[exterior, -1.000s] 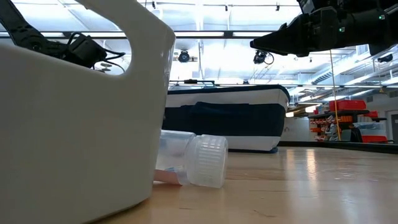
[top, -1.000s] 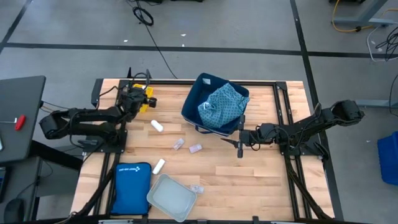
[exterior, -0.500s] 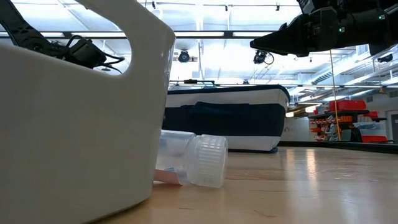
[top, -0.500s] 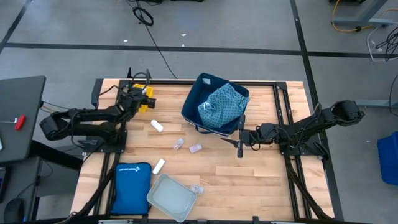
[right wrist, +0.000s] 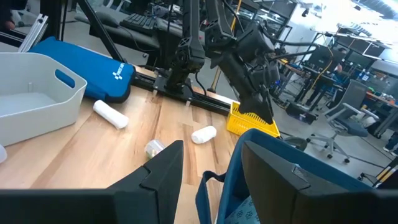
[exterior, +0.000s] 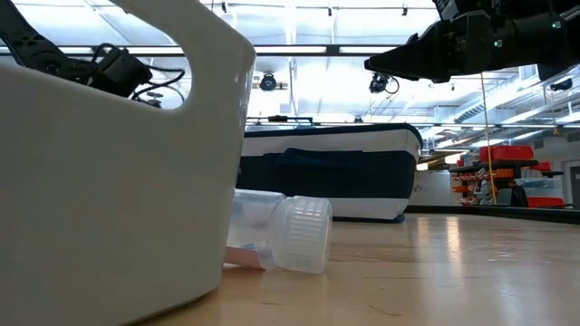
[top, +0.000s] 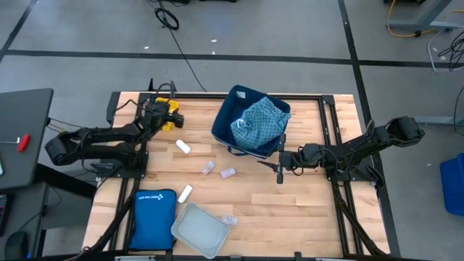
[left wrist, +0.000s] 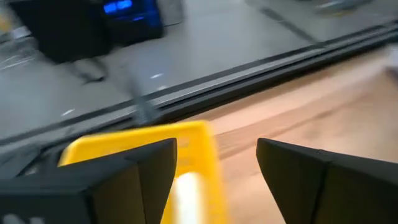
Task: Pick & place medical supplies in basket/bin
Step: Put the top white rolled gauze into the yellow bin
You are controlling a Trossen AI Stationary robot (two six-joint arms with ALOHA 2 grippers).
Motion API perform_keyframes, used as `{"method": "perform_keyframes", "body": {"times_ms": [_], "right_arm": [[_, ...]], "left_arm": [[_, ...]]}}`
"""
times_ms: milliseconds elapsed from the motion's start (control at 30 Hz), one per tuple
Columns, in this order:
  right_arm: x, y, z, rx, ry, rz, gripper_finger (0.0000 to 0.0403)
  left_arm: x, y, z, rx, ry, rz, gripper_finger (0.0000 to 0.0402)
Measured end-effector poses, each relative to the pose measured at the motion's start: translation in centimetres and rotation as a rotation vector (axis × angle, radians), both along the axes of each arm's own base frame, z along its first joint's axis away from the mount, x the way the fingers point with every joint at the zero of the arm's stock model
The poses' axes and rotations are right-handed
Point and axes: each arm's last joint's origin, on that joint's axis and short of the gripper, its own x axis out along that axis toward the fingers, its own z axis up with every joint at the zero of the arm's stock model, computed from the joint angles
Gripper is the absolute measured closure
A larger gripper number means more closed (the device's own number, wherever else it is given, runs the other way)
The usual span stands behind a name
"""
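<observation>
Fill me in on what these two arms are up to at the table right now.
The robot is sorting medical supplies into bins. The left gripper hangs over the small yellow bin at the table's far left corner, fingers apart, with a pale item visible inside the bin. The right gripper waits beside the navy bin, which holds the teal patterned cloth. Several vials lie loose on the wood, one by the grey tray.

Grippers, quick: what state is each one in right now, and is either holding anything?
Left gripper: open, holding nothing, over the yellow bin.
Right gripper: open, holding nothing, beside the navy bin.
</observation>
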Motion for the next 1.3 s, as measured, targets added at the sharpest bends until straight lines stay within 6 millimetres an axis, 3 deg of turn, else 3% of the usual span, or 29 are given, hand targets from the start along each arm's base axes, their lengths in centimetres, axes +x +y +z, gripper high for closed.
{"method": "perform_keyframes", "body": {"times_ms": [267, 533, 800, 1300], "right_arm": [[0.0, 0.0, 0.0, -0.016, 0.001, 0.002, 0.0231], [0.0, 0.0, 0.0, -0.024, 0.002, 0.003, 0.0231], [0.0, 0.0, 0.0, -0.032, 0.003, 0.004, 0.0231], [0.0, 0.0, -0.1, -0.035, 0.018, 0.007, 0.0231]], "left_arm": [[1.3, -1.0, 2.0, 0.014, -0.026, -0.347, 0.0173], [3.4, -3.0, 3.7, -0.037, 0.225, -0.591, 0.0172], [4.6, -6.3, 5.0, -0.125, 0.405, -0.851, 0.0169], [4.6, -8.2, 3.0, -0.264, 0.631, -0.973, 0.0112]]}}
